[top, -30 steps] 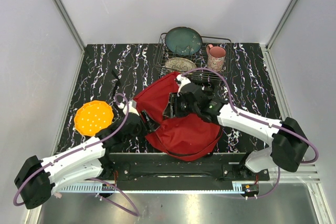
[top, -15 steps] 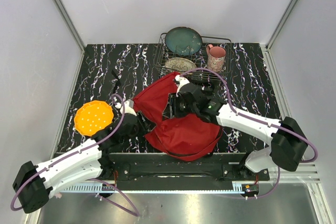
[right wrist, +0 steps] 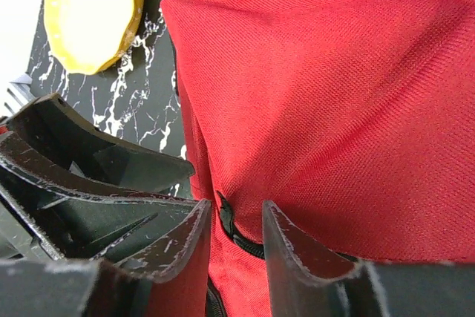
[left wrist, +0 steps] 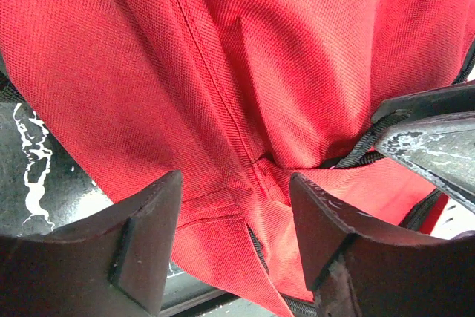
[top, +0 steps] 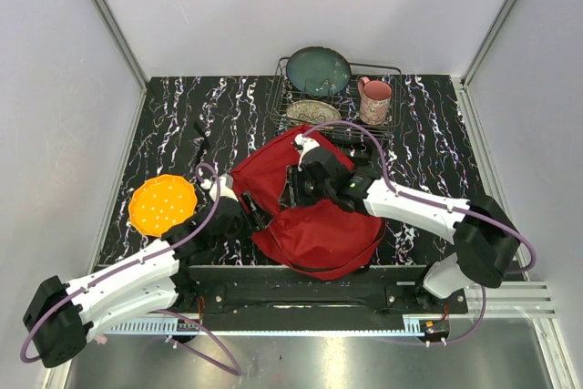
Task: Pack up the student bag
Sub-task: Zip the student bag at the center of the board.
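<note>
The student bag (top: pixel 314 216), red fabric with black zipper trim, lies crumpled at the table's near middle. My left gripper (top: pixel 248 213) is at its left edge, and in the left wrist view that gripper (left wrist: pixel 234 209) stands open with a fold of the bag (left wrist: pixel 245 72) and its seam just beyond the fingers. My right gripper (top: pixel 296 187) is on the bag's upper flap. Close up, the right gripper (right wrist: pixel 236 217) has its jaws drawn narrow on red fabric of the bag (right wrist: pixel 334 94) and a black zipper (right wrist: pixel 234 231).
An orange dotted disc (top: pixel 162 204) lies left of the bag and shows as yellow in the right wrist view (right wrist: pixel 93 12). A wire dish rack (top: pixel 393 70) at the back holds a teal plate (top: pixel 319 70), a patterned plate (top: pixel 312 112) and a pink mug (top: pixel 374 100).
My left gripper closed partway, then opened again at the bag's left edge. My right gripper narrowed and shifted slightly left, and the bag's upper flap stayed about where it was.
</note>
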Tool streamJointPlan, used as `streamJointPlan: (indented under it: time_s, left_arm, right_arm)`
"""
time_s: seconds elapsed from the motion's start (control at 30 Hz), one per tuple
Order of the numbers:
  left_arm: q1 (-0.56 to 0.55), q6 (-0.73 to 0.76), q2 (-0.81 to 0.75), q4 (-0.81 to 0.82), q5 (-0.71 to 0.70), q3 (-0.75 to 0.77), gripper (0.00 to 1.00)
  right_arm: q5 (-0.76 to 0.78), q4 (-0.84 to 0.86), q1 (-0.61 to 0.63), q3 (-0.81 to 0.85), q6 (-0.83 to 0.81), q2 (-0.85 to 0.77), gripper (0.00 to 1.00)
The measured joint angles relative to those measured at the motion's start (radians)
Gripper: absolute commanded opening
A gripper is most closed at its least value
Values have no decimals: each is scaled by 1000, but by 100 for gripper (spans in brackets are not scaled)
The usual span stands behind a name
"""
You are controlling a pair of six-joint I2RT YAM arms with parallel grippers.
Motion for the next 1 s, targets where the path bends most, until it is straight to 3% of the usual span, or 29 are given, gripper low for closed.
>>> streamJointPlan:
  time_s: [0.33,0.47,0.73,0.9,0.93,1.0]
  left_arm:
    - [0,2,11,0,0,0,55]
    - [0,1,10,0,0,0,48]
    - [0,1,-3,0,0,0,45]
    - [0,1,-11,0,0,0,45]
    - [1,1,-12,0,0,0,48]
    - [1,0,-12,0,0,0,61]
  right_arm:
    - [9,0,6,13,1,26,43]
    - [9,0,16,17,2,28,42]
    - [12,2,29,35,3,60,31]
    - [30,0,33,35,2,66,9]
    - [33,0,33,35,2,66,0]
    - [40,-1,34,35,0,66,0]
